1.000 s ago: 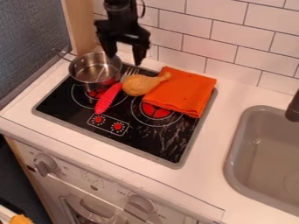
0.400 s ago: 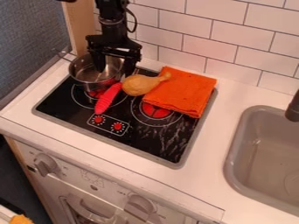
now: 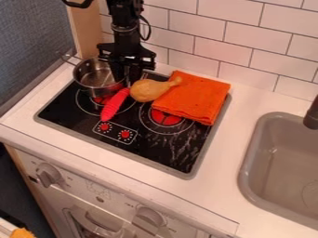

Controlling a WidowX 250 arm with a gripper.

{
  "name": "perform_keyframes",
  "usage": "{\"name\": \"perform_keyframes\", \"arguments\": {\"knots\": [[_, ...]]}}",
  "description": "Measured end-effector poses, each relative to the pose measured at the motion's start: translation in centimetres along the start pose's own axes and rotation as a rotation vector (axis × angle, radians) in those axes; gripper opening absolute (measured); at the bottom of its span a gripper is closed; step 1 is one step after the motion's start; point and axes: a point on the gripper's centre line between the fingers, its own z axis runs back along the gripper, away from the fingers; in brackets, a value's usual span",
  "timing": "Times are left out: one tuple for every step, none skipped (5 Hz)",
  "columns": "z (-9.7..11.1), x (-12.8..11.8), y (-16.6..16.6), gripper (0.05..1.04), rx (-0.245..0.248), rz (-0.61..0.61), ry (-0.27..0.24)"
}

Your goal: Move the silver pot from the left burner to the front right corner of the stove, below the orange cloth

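In the upper left of the frame, you have the black gripper point(image 3: 127, 80), jaws apart, at the shiny metal pot's point(image 3: 92, 85) right side, near the red-handled fork point(image 3: 114, 105) and brown toy drumstick point(image 3: 146, 90).

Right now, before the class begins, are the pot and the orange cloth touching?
Apart. The camera view shows a gap between the pot and the orange cloth, with the drumstick lying partly across it.

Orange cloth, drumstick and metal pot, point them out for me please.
Orange cloth point(image 3: 194, 98), camera view, middle of its top.
Drumstick point(image 3: 144, 90), camera view, its thick end.
Metal pot point(image 3: 94, 91), camera view, outer wall.
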Motion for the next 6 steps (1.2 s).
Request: {"name": "perform_keyframes", "arguments": {"knots": [[0.1, 0.1, -0.5, 0.157, 0.010, -0.006, -0.002], [1.3, 0.5, -0.6, 0.090, 0.009, 0.026, -0.032], [5.8, 1.2, -0.3, 0.087, 0.025, 0.057, -0.140], [9.1, 0.0, -2.4, 0.085, 0.023, 0.011, -0.214], [11.1, -2.3, -6.3, 0.085, -0.026, -0.094, -0.245], [11.3, -6.7, -10.0, 0.085, -0.075, -0.158, -0.203]]}}
